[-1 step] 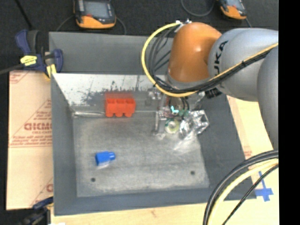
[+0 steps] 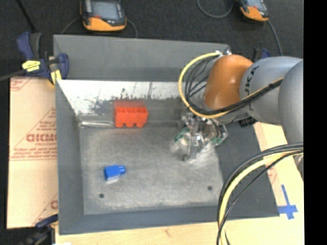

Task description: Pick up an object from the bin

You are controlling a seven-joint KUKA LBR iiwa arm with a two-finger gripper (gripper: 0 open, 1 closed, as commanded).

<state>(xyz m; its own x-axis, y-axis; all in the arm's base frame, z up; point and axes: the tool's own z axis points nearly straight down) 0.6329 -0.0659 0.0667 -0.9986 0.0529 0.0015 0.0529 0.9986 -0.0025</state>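
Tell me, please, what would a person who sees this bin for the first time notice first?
The orange block stands out most, bright against the far wall of the grey bin. Next comes the small blue piece, lying alone on the floor near the front left. On the right, the pincer sits low over the floor, below the arm's orange wrist cover.

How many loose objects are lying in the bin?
2: an orange block at the back, a small blue piece at front left. The gripper may hide another.
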